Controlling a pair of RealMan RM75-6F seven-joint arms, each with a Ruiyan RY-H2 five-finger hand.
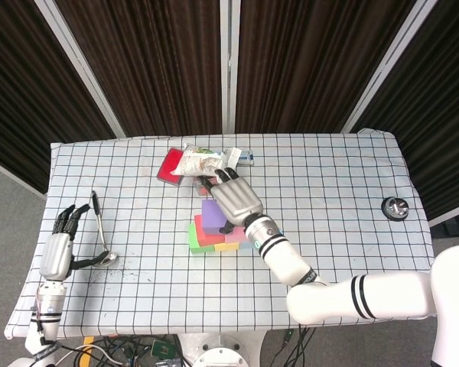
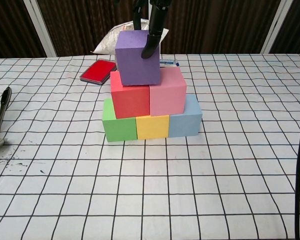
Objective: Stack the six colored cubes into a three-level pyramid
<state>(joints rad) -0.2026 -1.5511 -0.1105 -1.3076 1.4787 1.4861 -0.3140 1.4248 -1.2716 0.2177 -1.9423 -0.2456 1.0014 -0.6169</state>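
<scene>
right hand (image 1: pixel 232 200) gripping purple cube (image 2: pixel 137 58) from above, fingers (image 2: pixel 153 35) down its front face | cube just above red cube (image 2: pixel 130 99) and pink cube (image 2: pixel 167 91), for tier 3 | left hand (image 1: pixel 59 251) released, fingers spread, beside spoon (image 1: pixel 100 226) | no legible writing on bag (image 1: pixel 201 162) behind fingers

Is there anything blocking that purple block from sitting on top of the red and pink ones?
Nothing visible does. The purple cube is still held just above the red cube and pink cube, with the right hand gripping it from above. The white bag and red case lie behind the stack, out of the way.
</scene>
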